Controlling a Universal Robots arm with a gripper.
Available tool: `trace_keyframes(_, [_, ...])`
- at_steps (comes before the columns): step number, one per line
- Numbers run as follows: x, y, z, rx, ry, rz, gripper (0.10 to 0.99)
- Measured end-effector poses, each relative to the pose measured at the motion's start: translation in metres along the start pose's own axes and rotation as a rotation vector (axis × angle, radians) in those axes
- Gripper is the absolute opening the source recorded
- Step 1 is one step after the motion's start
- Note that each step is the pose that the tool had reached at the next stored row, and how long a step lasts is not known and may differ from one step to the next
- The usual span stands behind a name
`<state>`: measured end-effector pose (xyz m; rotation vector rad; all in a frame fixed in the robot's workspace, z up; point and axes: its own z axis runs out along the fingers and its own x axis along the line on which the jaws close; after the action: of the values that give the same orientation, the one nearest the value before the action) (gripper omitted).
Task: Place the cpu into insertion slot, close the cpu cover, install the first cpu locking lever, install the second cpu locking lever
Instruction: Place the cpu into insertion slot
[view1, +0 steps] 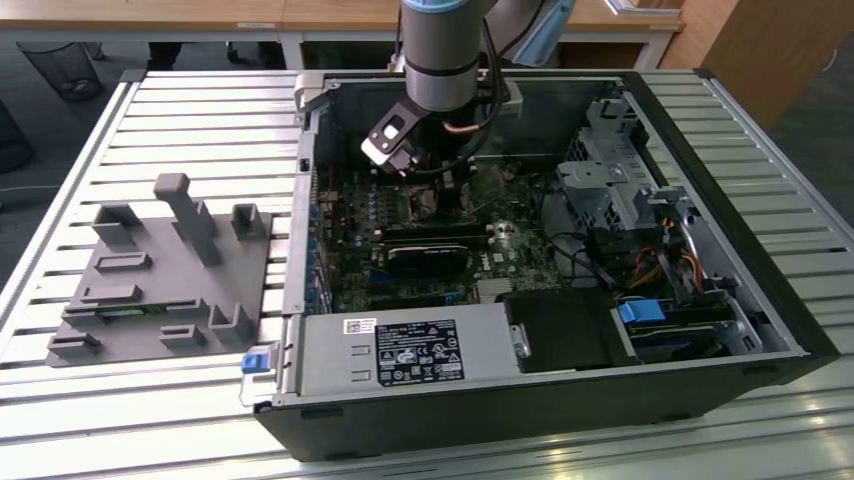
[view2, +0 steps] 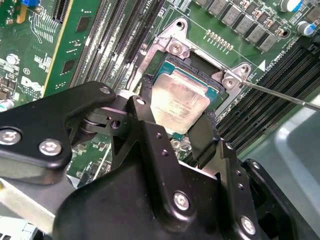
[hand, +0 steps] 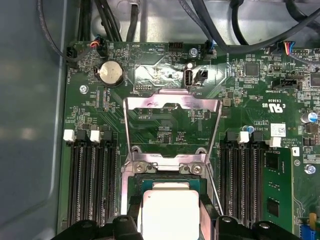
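Holding the cpu (view2: 182, 97) at the insertion slot (view2: 197, 62) mid-board, your gripper (view2: 178, 105) clasps its two sides | seating looks nearly done | cpu cover (hand: 172, 102) flipped open | locking lever (view2: 280, 95) unlatched | cover and both levers remain.

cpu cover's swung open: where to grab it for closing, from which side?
Take the cpu cover by its free crossbar, the edge opposite the hinge at the insertion slot. It is a thin windowed frame swung away from the slot, so pinching that bar through the window, from above the board, likely gives most leverage and clears the cpu the gripper holds.
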<state>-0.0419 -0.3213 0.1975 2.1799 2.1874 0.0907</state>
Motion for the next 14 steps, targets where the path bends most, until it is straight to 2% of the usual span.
trace_keyframes(7, [0.0003, -0.0003, 0.0033, 0.001, -0.0002, 0.001, 0.541])
trace_keyframes(14, [0.0003, -0.0004, 0.0035, 0.001, -0.0002, 0.001, 0.541])
